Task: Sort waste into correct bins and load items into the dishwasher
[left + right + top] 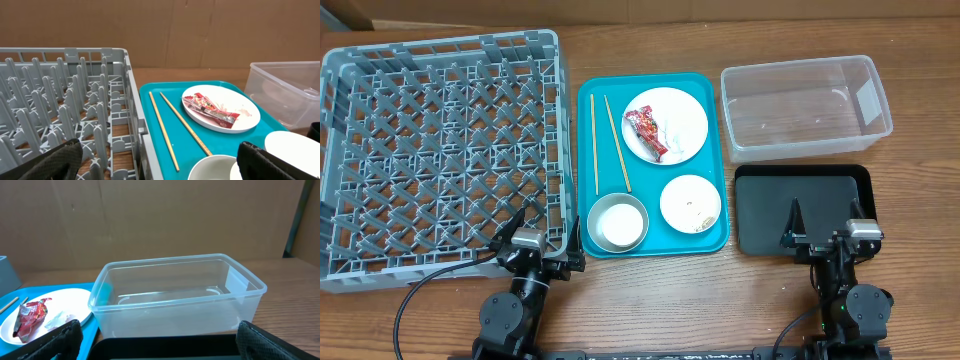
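Note:
A red wrapper (pixel 648 132) and a white tissue (pixel 672 131) lie on the round white plate (pixel 688 106) on a teal tray. Two chopsticks (pixel 616 143) lie left of the plate. A white bowl (pixel 619 223) and a second white bowl (pixel 690 203) with a few rice grains sit at the tray's front. The grey rack (pixel 440 150) fills the left. The clear tub (pixel 805 105) and black tray (pixel 800 205) are at the right. My left gripper (pixel 533 228) is open at the rack's front right corner. My right gripper (pixel 822 224) is open over the black tray's front edge.
The teal serving tray (pixel 710 80) sits between the rack and the bins. A cardboard wall (pixel 200 30) stands behind the table. Bare wooden table (pixel 650 300) runs along the front edge around both arm bases.

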{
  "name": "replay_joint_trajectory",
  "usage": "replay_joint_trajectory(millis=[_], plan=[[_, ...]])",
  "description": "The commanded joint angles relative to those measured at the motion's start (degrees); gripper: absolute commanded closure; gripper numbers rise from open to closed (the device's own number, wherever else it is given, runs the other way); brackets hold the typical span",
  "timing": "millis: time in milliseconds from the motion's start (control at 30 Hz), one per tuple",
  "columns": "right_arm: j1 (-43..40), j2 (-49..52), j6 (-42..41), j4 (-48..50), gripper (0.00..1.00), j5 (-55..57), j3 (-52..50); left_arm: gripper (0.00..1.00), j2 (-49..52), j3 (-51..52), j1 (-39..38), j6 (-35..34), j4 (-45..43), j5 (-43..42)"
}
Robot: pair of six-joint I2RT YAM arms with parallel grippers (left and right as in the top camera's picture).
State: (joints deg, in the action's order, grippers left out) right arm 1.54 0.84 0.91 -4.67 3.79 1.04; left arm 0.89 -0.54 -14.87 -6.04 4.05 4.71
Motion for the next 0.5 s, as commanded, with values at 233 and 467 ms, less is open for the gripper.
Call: replay_joint_trajectory(millis=[233,467], plan=[[0.0,-0.6,-1.2,0.5,0.00,-1.6,-0.6,0.00,-0.5,0.3,0.5,0.8,-0.9,-0.1],[0.0,-0.6,-3.6,5.6,0.00,-17.5,-0.3,0.00,-0.5,0.1,0.5,-2.4,-10.0,-7.8]])
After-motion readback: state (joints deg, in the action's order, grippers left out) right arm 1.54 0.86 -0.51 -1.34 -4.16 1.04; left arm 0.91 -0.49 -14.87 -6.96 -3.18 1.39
